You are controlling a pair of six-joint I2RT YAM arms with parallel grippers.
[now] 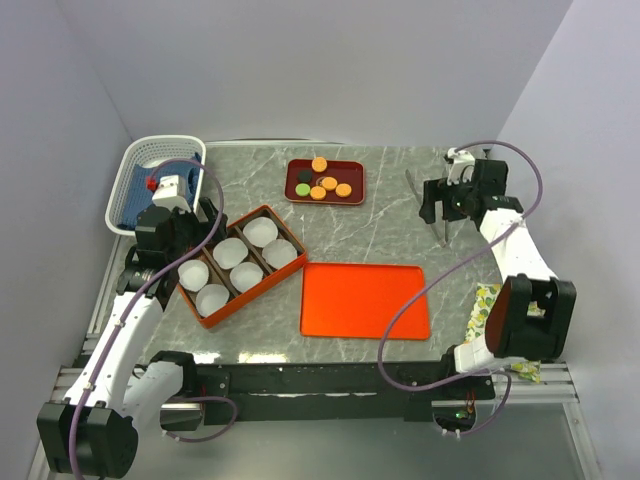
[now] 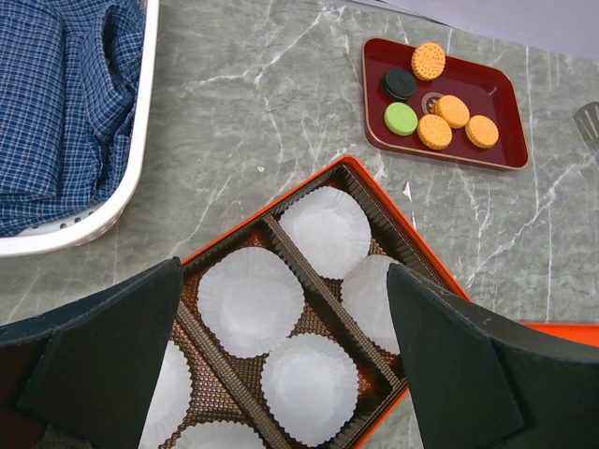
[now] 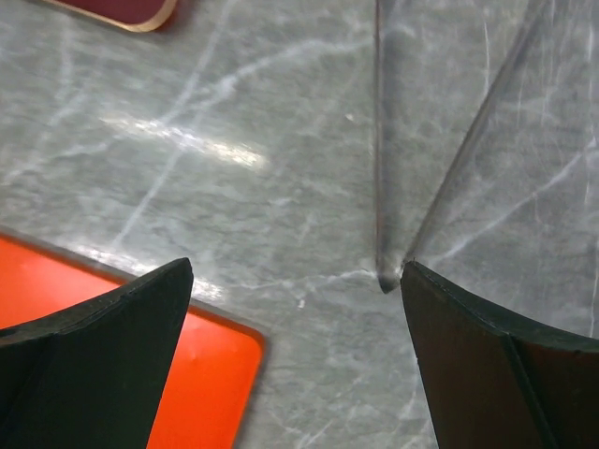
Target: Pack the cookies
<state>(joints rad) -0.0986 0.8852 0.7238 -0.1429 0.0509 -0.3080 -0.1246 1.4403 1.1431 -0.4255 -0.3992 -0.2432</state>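
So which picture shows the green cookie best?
The left wrist view. There the green cookie is big and sharp on the dark red tray, beside the black cookie. The top view shows the green cookie too, but tiny. The right wrist view only catches a corner of that tray, no cookies.
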